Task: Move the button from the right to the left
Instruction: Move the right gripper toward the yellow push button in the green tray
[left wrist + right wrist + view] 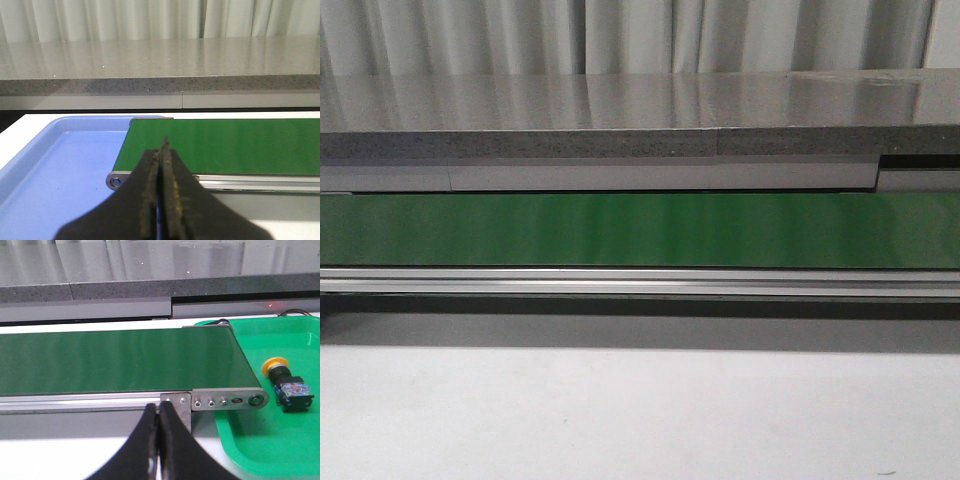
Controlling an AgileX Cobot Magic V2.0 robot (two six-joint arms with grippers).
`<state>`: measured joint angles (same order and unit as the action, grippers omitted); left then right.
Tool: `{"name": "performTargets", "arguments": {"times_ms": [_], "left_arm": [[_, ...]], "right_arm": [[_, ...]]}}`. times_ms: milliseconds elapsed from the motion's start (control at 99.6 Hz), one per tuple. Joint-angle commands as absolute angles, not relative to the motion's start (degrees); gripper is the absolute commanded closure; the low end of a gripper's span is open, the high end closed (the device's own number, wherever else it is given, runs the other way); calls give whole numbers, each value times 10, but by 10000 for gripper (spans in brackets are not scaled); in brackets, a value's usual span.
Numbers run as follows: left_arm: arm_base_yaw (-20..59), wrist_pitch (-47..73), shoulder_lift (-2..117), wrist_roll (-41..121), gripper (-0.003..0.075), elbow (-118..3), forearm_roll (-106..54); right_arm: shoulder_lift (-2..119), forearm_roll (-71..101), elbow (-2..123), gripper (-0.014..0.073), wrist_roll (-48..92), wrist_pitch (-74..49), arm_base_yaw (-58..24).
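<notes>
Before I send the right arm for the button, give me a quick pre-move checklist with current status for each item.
1. Button located: ok, lying on its side in the green tray, apart from the belt end.
2. Right gripper ready to grasp: not ok, fingers closed and empty; open first.
3. Left gripper free: ok, closed on nothing.
4. Belt free of objects: ok in all three views.
5. Blue tray at the left end ready to receive: ok, the visible part holds nothing.
6. Belt running: cannot tell from a still.
</notes>
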<state>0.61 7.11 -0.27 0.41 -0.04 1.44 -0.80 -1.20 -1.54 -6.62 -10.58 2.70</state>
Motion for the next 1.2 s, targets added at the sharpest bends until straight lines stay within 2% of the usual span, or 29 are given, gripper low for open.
{"name": "performTargets", "arguments": {"times_ms": [0,231,492,773,1195], "left_arm": [[7,22,-21,0,741,25,14],[7,22,-21,0,741,25,14],[7,22,-21,0,741,25,14],[7,22,-21,0,741,25,14],[7,22,-21,0,741,25,14]], "right_arm": [[-17,-18,-7,660,-65,-36,28],[-17,-11,-5,660,-67,-15,29],[16,40,99,652,-76,-151,31],[169,20,295,652,-81,-363,28],[433,-63,509,652,-86,-511,31]]}}
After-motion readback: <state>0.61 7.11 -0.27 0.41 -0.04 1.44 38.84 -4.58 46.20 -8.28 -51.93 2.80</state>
